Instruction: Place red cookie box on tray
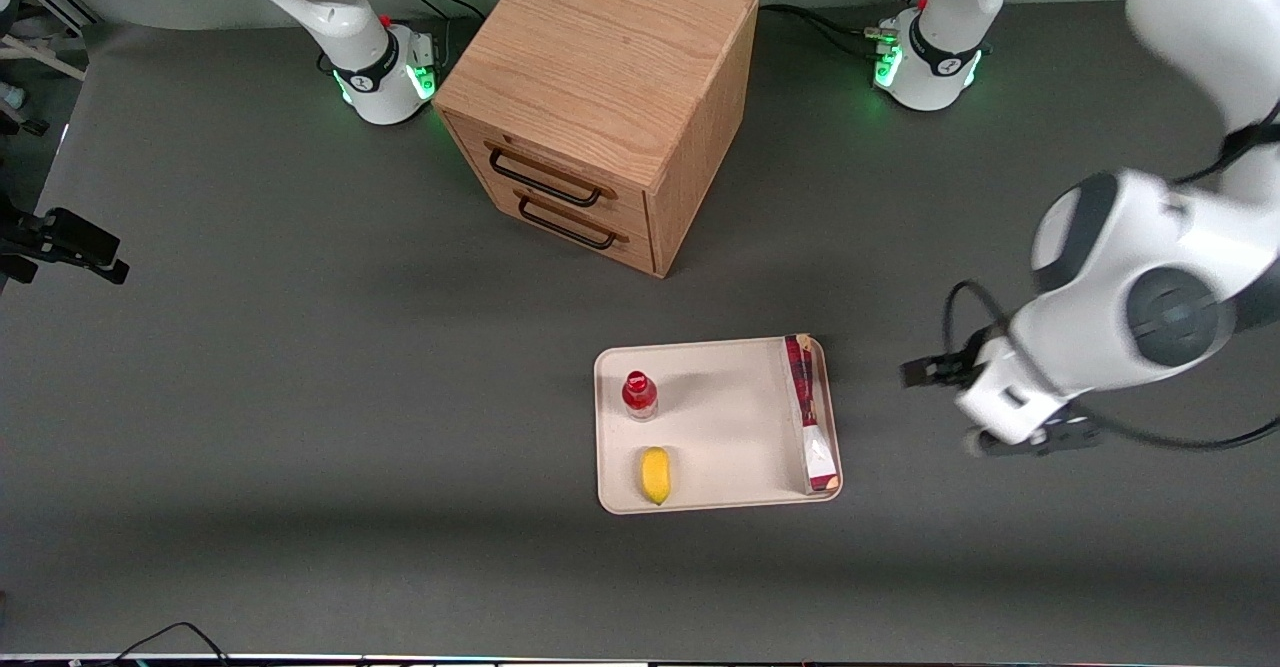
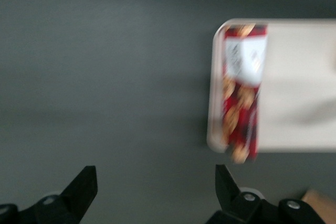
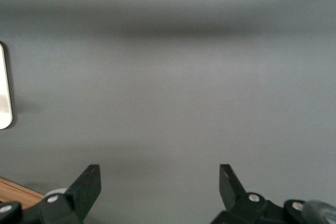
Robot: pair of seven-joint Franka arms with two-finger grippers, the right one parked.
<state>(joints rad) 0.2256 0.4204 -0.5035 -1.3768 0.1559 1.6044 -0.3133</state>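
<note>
The red cookie box (image 1: 808, 413) stands on its long edge on the cream tray (image 1: 730, 437), along the tray's rim toward the working arm's end. In the left wrist view the red cookie box (image 2: 241, 90) shows dark red with white panels on the tray (image 2: 294, 124). My gripper (image 2: 156, 184) is open, its two dark fingers wide apart over bare grey table, with nothing between them. In the front view the gripper (image 1: 1020, 427) hangs off the tray toward the working arm's end, apart from the box.
A small red-capped bottle (image 1: 639, 394) and a yellow fruit-shaped item (image 1: 655, 474) sit on the tray, toward the parked arm. A wooden two-drawer cabinet (image 1: 600, 97) stands farther from the front camera. Cables trail from the arm bases.
</note>
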